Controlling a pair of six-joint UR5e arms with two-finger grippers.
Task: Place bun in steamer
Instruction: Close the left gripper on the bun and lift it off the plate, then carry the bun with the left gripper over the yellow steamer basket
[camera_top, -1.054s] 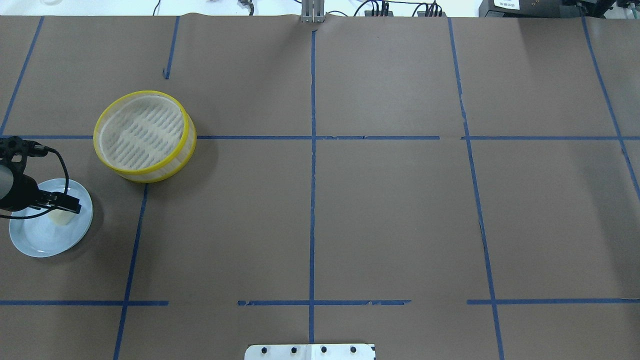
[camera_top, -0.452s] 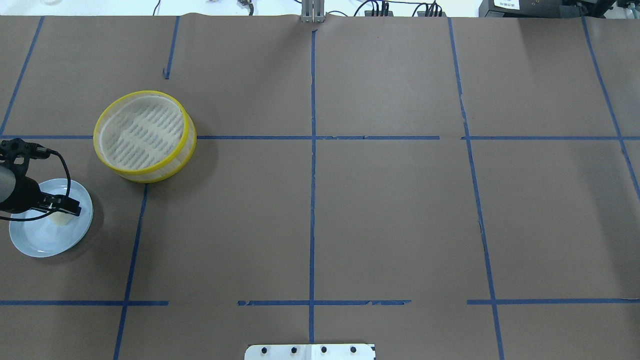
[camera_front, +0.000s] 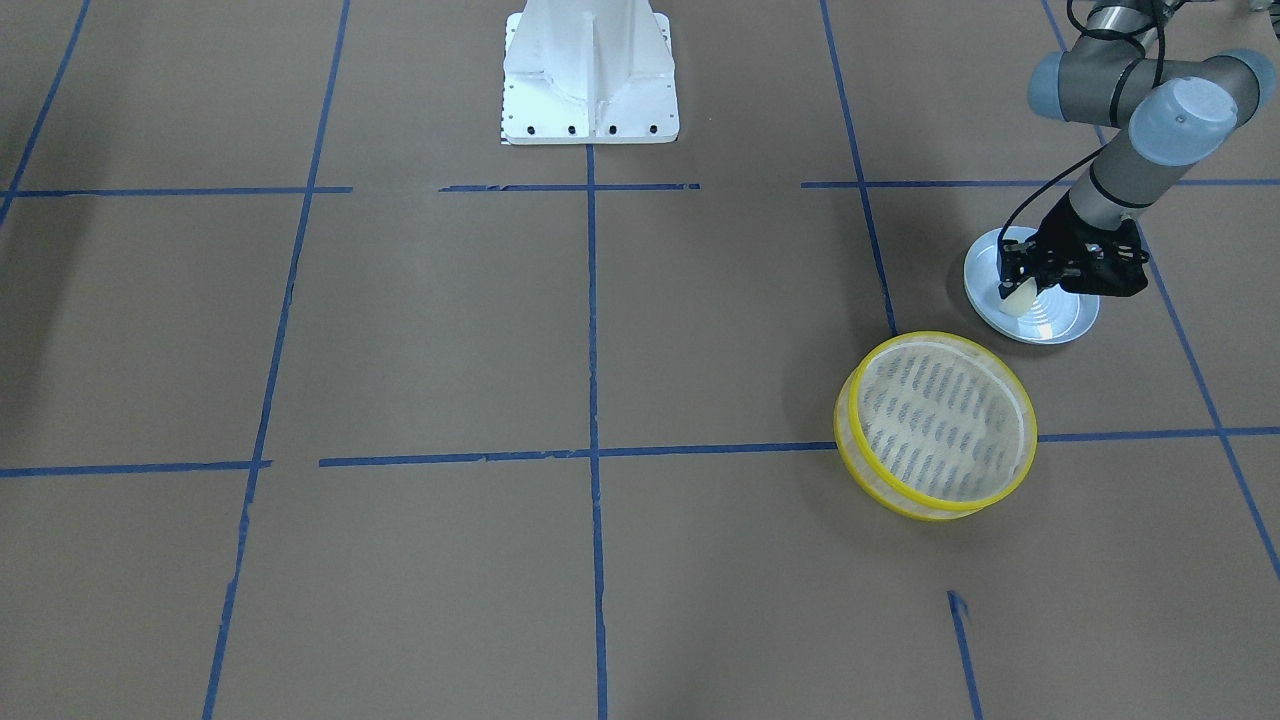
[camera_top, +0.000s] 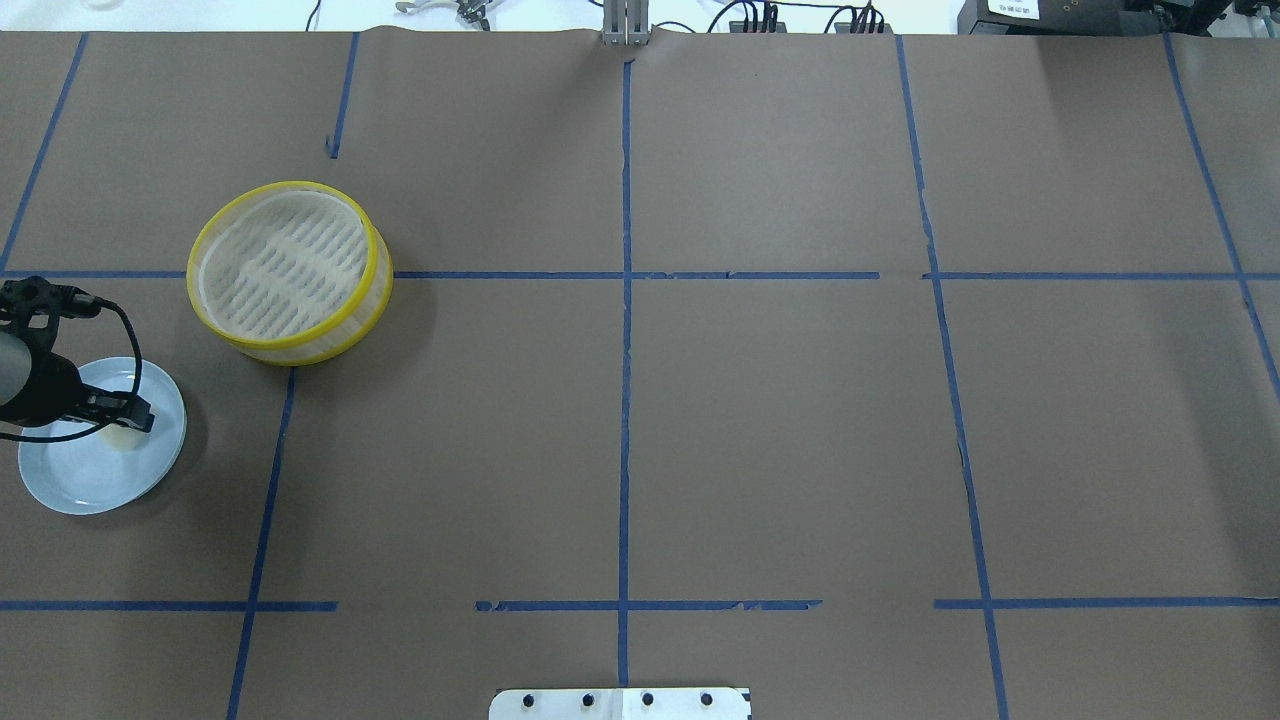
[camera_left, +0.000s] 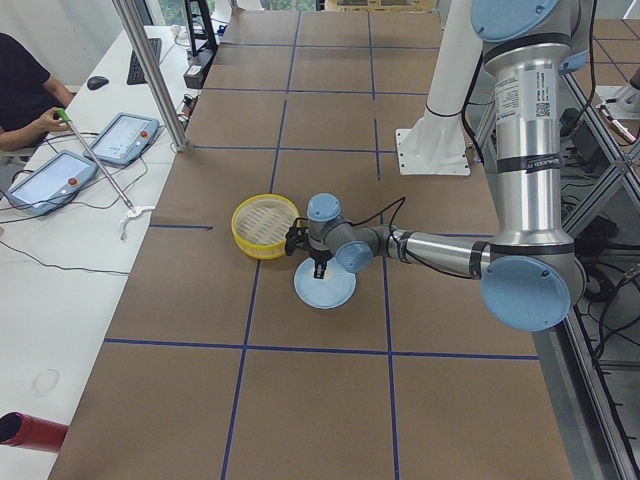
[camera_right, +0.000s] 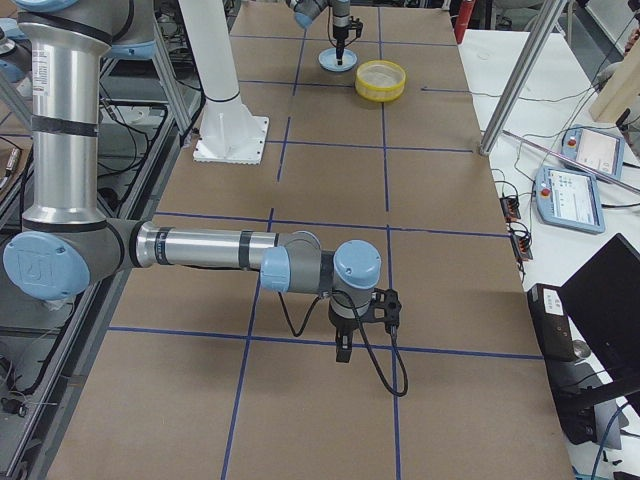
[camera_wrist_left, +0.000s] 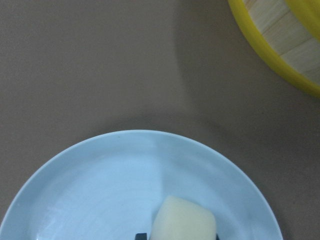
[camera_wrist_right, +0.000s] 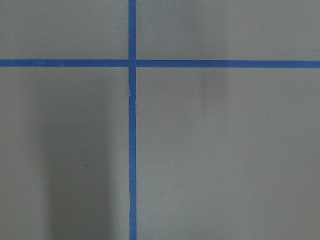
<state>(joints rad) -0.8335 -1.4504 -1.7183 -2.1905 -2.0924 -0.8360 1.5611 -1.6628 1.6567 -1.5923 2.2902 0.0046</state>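
The bun (camera_wrist_left: 184, 222), a small cream-white block, sits on the pale blue plate (camera_wrist_left: 100, 190) at the table's left side. My left gripper (camera_front: 1020, 292) is down over the plate (camera_front: 1060, 322) with its fingers closed against the bun (camera_front: 1016, 300). In the overhead view the gripper (camera_top: 138, 417) covers most of the bun (camera_top: 122, 435). The steamer (camera_top: 300, 350), a round yellow-rimmed basket, stands empty just beyond the plate (camera_top: 70, 480); it also shows in the front-facing view (camera_front: 940, 338). My right gripper (camera_right: 343, 352) hangs low over bare table far to the right; it is open.
The table is brown paper with a grid of blue tape lines. The white robot base (camera_front: 590, 70) stands at mid table on the robot's side. The steamer's yellow rim (camera_wrist_left: 300, 75) lies close to the plate.
My left gripper has shifted slightly toward the plate's middle and lower over the bun, which it now covers more. The steamer and the plate have not moved.
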